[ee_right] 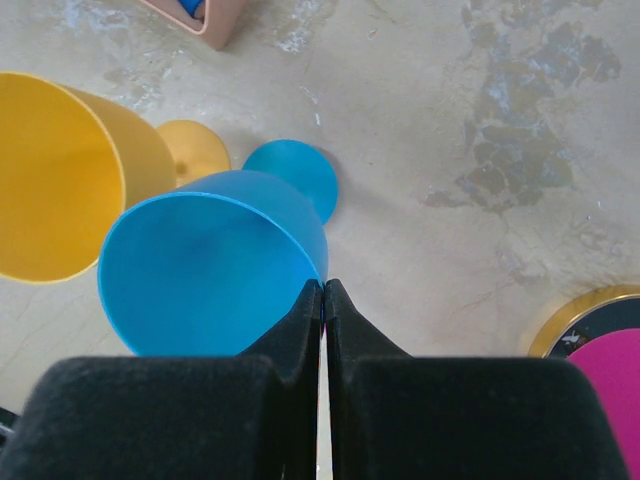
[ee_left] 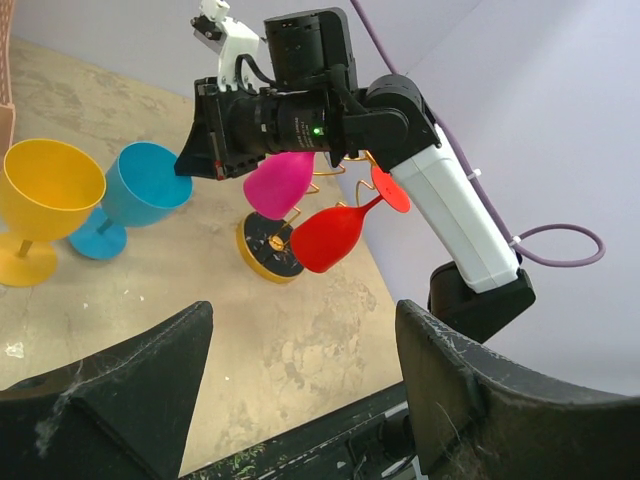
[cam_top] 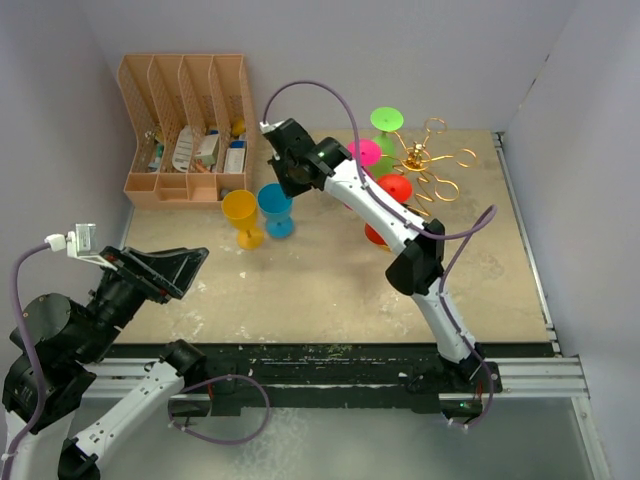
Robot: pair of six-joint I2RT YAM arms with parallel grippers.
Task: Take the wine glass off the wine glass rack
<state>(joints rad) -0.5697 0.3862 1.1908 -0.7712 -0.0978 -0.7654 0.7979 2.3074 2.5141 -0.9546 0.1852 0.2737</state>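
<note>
Bench (cam_top: 330,290) seen from above, with both wrist views. At far left the left hand (ee_left: 305,315) hangs high near the front edge, its fingers spread wide and nothing between them. Behind it, in the rear left corner, stands an orange slotted organizer (cam_top: 185,130) with small items in its compartments. To its right, two goblets stand upright on their feet, just beside each other: the yellow glass (ee_right: 60,180) and, on its right, the blue glass (ee_right: 210,265). The right hand (ee_right: 322,290) hangs over them with its fingers pressed fully together and the blue glass's rim gripped between them. Its tips sit at the near rim of the blue glass. Further right, toward the back of the bench, is the wine glass rack (cam_top: 432,160), gold wire loops spreading from a post on a round dark base (ee_left: 268,250). Three glasses remain around it: the pink glass (ee_left: 280,180) nearest the right hand, the red glass (ee_left: 330,238) tilted with its foot up at the wire, and the green glass (cam_top: 386,120) at the rear.
</note>
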